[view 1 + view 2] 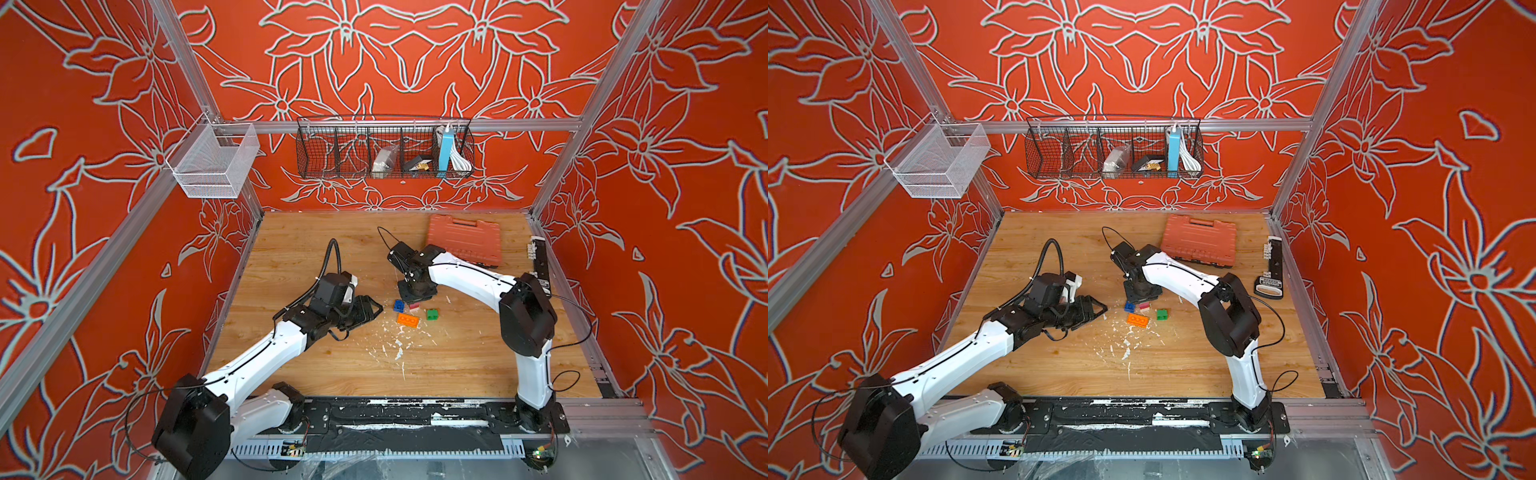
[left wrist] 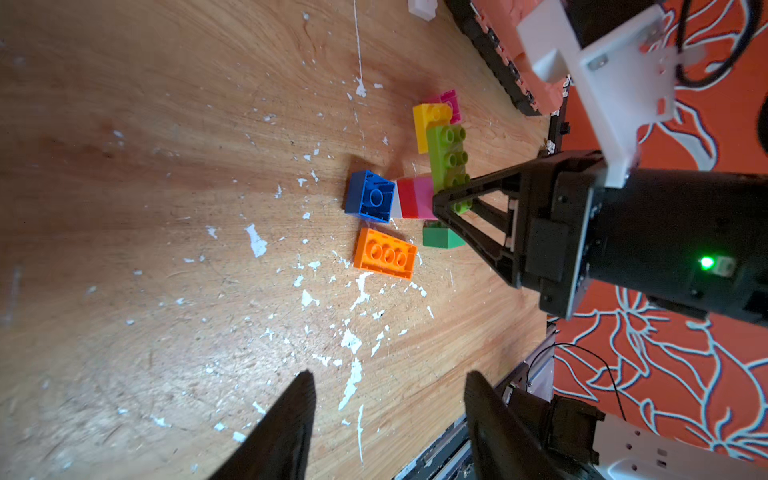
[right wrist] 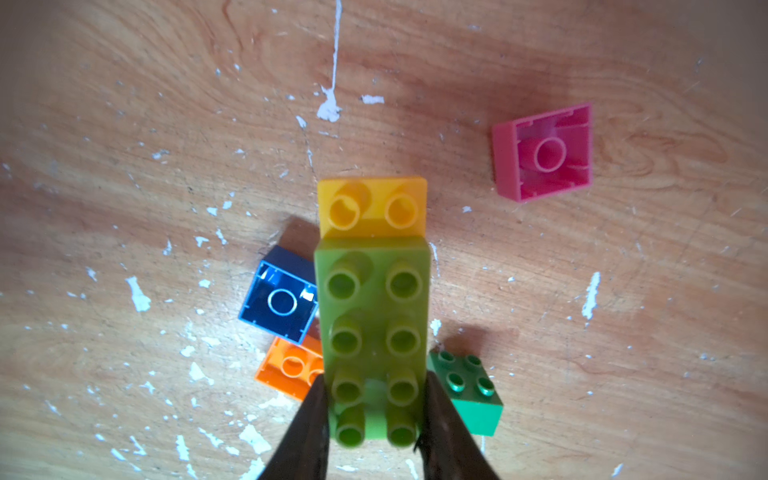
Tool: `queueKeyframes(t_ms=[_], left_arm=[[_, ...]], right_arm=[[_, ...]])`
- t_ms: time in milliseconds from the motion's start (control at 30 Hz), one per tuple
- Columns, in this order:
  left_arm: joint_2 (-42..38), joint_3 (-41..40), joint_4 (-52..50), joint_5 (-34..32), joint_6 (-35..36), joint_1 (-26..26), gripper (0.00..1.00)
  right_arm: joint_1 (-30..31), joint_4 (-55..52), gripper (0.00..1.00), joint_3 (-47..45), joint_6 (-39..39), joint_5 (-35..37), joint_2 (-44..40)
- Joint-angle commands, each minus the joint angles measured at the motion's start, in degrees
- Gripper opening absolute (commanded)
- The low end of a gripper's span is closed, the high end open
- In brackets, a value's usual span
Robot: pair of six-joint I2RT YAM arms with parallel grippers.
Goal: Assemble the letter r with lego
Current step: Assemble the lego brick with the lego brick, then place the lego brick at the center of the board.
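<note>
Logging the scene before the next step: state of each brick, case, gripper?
Lime brick: held, joined to yellow brick.
Blue brick: loose, hollow side up.
Orange brick: loose, hollow side up.
Magenta brick: loose, hollow side up.
Green brick: loose, studs up.
Red-pink stack: joined, on its side.
Orange case: shut.
Left gripper: open, empty.
Right gripper: shut on lime brick.

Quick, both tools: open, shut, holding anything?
Left tool: open, holding nothing.
Right tool: closed on the lime brick, which has a yellow brick joined to it.
</note>
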Motion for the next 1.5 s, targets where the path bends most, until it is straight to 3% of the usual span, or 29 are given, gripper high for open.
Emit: queueKeyframes(t_ms=[0,133,233,367,467,633,733,933,1133,1400,1467], left_arm=[[-2.5,-1.3,-0.5,1.3,0.5,2.3,0.60],[-3.6,-2.9,3.2,6.9,-0.4,7.2,0.61],[-4.1,-0.4,0.2,4.9,2.4,8.5,0.65],[-2.7,4.4,-4.3,0.7,6.1,8.7,0.72],[-1.7,5.9,-2.9,1.1,8.6,8.7,0.81],[2.9,12.1,-10.7,2.0,11.4,9.1,0.80],[4.1,11.0,-8.5,6.1,9.6,10.1,0.80],[3.0,7.2,-5.6,8.1,7.2,12.5,0.82],[2.7,5.4,-6.0,9.0,7.3,13.9,0.97],[2.0,4.4,-6.7,8.7,7.6,14.1,0.98],[2.1,4.2,-6.7,8.8,7.7,14.1,0.98]], right_arm=[[-0.8,-0.4,0.00,-0.8,-5.0,0.9,-5.8],[-1.9,6.6,0.00,-5.0,-8.2,-3.2,-12.2],[-3.8,15.5,0.00,-10.4,-8.0,-8.8,-17.9],[-8.0,30.8,0.00,-17.8,-4.2,-22.5,-22.1],[-9.5,32.2,0.00,-15.7,-5.7,-32.7,-18.7],[-10.9,30.1,0.00,-10.6,-5.5,-43.9,-12.1],[-11.9,34.8,0.00,-10.4,-3.7,-51.3,-8.1],[-12.5,33.2,0.00,-5.9,-2.6,-53.2,0.1],[-13.0,35.3,0.00,-3.2,0.4,-55.5,6.4],[-13.2,40.3,0.00,-1.8,4.4,-58.2,12.4],[-13.3,41.0,0.05,-1.6,4.9,-58.4,13.3]])
